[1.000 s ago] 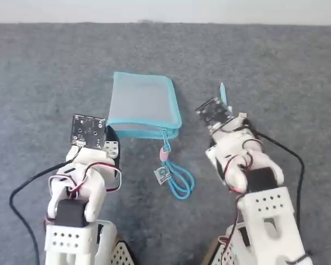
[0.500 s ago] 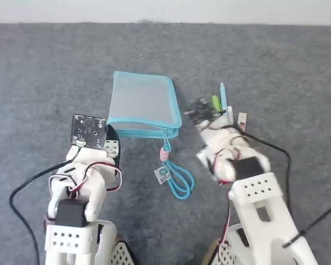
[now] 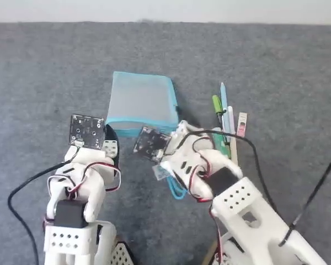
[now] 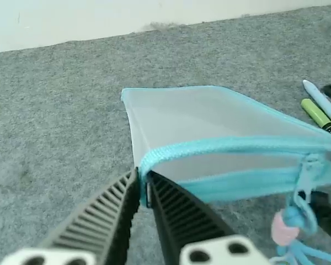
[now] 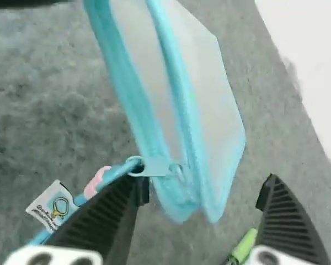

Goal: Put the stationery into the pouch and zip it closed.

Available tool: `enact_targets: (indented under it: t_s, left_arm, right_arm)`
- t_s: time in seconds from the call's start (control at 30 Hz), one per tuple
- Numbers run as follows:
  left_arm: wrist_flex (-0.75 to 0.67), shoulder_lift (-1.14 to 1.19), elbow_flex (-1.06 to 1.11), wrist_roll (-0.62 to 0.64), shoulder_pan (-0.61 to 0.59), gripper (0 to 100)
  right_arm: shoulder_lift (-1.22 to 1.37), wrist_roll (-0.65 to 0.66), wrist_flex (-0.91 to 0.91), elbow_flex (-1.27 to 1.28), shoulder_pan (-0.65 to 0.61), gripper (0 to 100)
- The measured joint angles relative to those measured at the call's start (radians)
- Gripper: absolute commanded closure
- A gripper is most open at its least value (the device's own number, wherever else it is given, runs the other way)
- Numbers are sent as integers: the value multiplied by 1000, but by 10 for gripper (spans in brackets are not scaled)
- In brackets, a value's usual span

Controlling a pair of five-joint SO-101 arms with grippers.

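In the high view, the translucent, teal-edged pouch [image 3: 140,102] is held with its zip side, toward the arms, raised off the grey mat [image 3: 49,66]. A row of pens [image 3: 225,118] lies on the mat beside it, outside the pouch. The left gripper [image 3: 112,139] sits at the pouch's near corner. The right arm [image 3: 209,176] stretches across over the zip end.

In the left wrist view, the left gripper's fingers are pressed together, pinching the pouch's corner where the zip starts.

In the right wrist view, the right gripper [image 5: 204,190] has its jaws spread wide over the pouch's end. The zipper pull [image 5: 154,165] sits just beside one jaw.
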Motion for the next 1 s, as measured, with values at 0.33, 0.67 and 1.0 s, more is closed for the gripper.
enact_targets:
  t_s: [0.33,0.67,1.0]
  left_arm:
    - [0,0,0,2,5,988]
    - [0,0,0,6,-2,988]
    - [-3,0,0,6,8,984]
  right_arm:
    - [14,101,-20,0,17,888]
    - [14,12,-74,0,21,991]
    - [-18,49,74,-2,17,991]
